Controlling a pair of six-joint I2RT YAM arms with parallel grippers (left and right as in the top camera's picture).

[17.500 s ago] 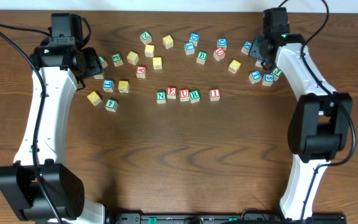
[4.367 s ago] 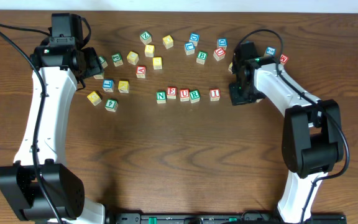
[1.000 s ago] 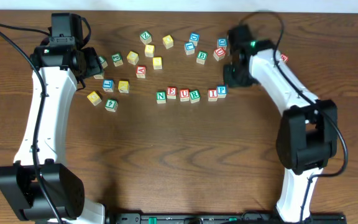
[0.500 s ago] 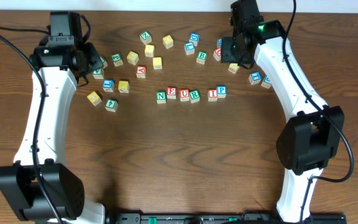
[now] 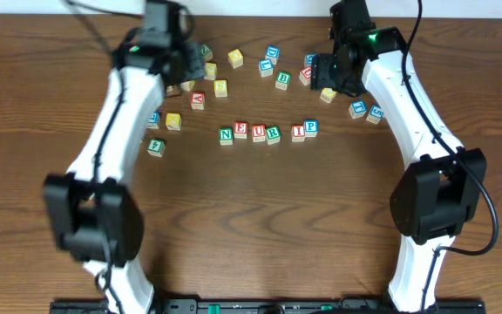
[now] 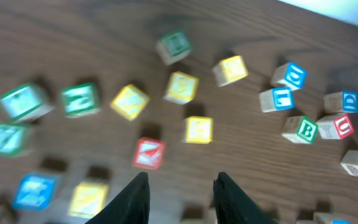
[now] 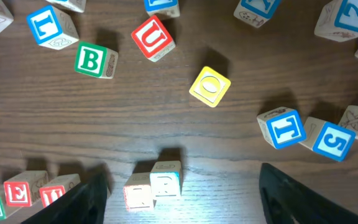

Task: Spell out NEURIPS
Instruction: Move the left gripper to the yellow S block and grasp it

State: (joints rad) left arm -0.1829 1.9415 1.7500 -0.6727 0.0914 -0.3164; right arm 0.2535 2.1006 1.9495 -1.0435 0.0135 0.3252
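Note:
Six pale wooden cubes stand in a row mid-table reading N [image 5: 226, 134], E [image 5: 240, 130], U [image 5: 258, 133], R [image 5: 273, 134], I [image 5: 298, 133], P [image 5: 310, 128]. My right gripper [image 5: 324, 75] hovers behind the row's right end, open and empty. In the right wrist view the blue P cube [image 7: 165, 179] and the red I cube [image 7: 138, 190] lie side by side below the wide-spread right gripper [image 7: 180, 171]. My left gripper [image 5: 184, 68] is over the scattered cubes at the back left. In the blurred left wrist view the left gripper [image 6: 180, 177] has its fingers apart with nothing between them.
Loose cubes lie scattered across the back: a green B [image 7: 95, 61], red U [image 7: 154, 37], blue L [image 7: 51, 25], a yellow cube [image 7: 210, 86], blue T [image 7: 283, 129] and 5 [image 7: 333, 140]. Yellow, green and red cubes [image 6: 197, 129] lie under the left wrist.
My right gripper has drawn back from the P cube toward the far edge and spread wider. My left arm has swung right over the back-left cubes, its fingers narrowing.

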